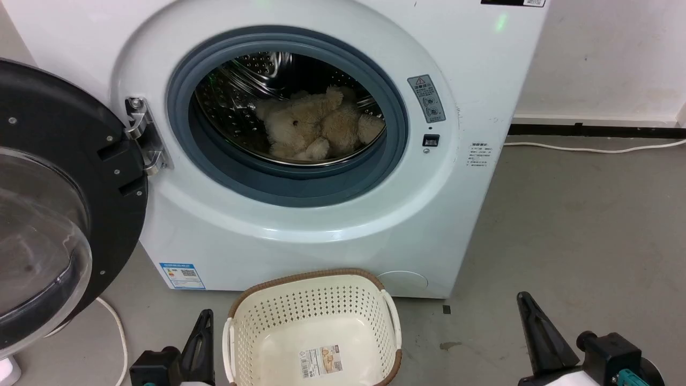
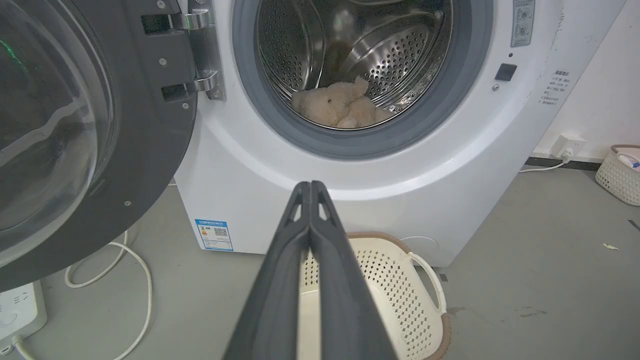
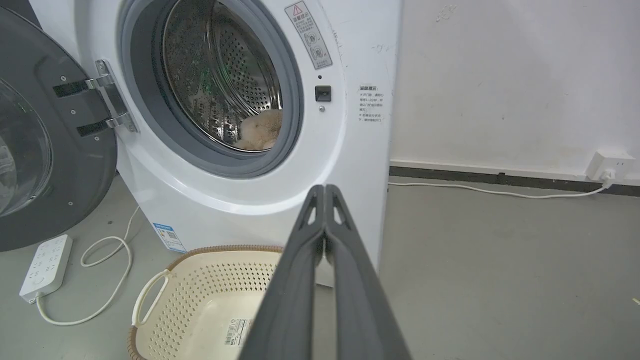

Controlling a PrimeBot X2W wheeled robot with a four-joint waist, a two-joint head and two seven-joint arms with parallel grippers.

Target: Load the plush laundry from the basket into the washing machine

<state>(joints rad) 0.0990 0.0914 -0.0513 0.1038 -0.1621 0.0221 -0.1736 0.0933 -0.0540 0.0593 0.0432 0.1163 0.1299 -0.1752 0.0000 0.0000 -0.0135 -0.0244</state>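
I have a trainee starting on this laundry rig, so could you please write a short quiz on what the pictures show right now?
1. True or false: the plush laundry lies inside the drum of the washing machine.
2. The door is: A) shut, B) swung wide open, C) taken off its hinge.
3. Fill in the blank: the left claw and the right claw are both ____, with nothing between their fingers.

Key: 1 true; 2 B; 3 shut.
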